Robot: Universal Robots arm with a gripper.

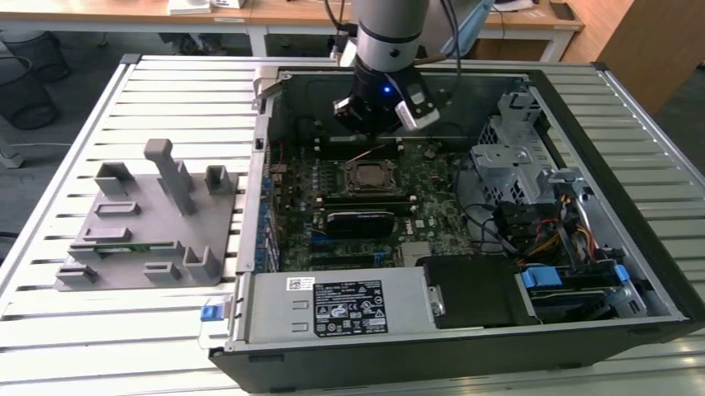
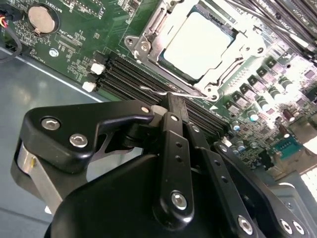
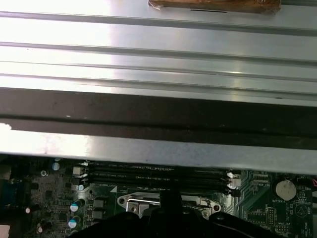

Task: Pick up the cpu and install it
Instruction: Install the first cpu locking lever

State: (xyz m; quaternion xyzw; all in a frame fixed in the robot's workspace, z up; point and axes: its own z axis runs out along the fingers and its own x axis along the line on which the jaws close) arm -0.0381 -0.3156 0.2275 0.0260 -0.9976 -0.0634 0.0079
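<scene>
Pincer (image 2: 171, 101) tips hidden, cpu (image 2: 198, 42) seated

My own body (image 2: 163, 188) blocks the lower half of the second wrist view, and my fingertips are hidden, so I cannot tell their gap. The cpu's socket frame is cut off at that frame's top edge. In the first wrist view my housing covers most of the socket (image 3: 168, 202). In the exterior view my arm (image 1: 388, 49) runs off the top.
</scene>
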